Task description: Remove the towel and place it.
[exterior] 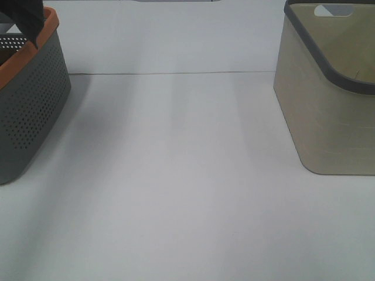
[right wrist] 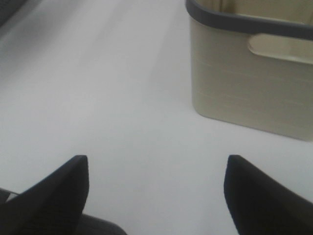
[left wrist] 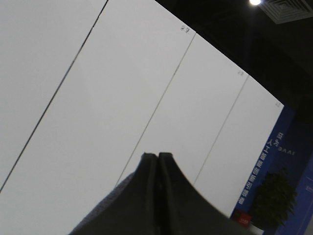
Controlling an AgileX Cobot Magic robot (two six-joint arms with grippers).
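Exterior high: towel shows as dark cloth in hanging folds at the far-left edge. Its lower corner dangles over the orange rim of the grey perforated basket; its upper part is cut off by the frame. Across the white table, well apart from the grey one, stands the beige basket w/ grey rim.

Left wrist: L gripper fingers pressed flat together, only a thin seam btwn them. Dark fuzzy towel cloth runs along the outer flank of one finger, back from the tips, touching it. Pinch point itself can't be made out, but it reads as clamped on the towel. Beyond the tips: white wall panels w/ thin dark seams; farther off a blue board and a potted plant.

Right wrist: R gripper fingers spread wide; table surface shows thru the gap. The beige basket sits ahead of the tips, offset toward one finger's side, apart from both fingers. Its handle cut-out faces the gripper.
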